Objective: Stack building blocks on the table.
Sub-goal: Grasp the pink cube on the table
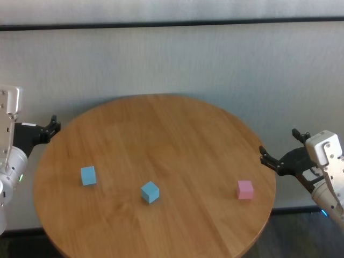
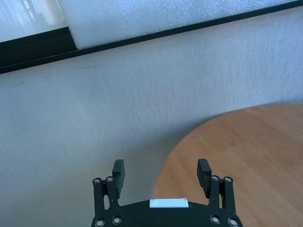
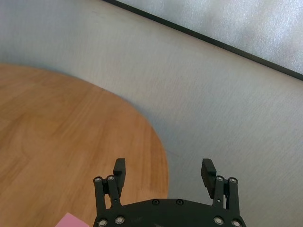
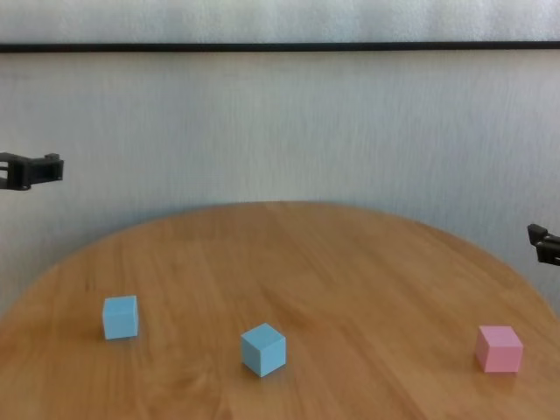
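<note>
Three building blocks lie apart on the table (image 1: 161, 129), from left a light blue cube (image 1: 88, 175), a second light blue cube (image 1: 150, 192) and one pink cube (image 1: 245, 189), between the wide-open, empty left gripper (image 1: 52, 127) and right gripper (image 1: 280, 152).

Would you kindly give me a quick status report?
Both claws open, left and right off table edges. Blue blocks and pink block apart, unstacked. Nothing obstructing.
</note>
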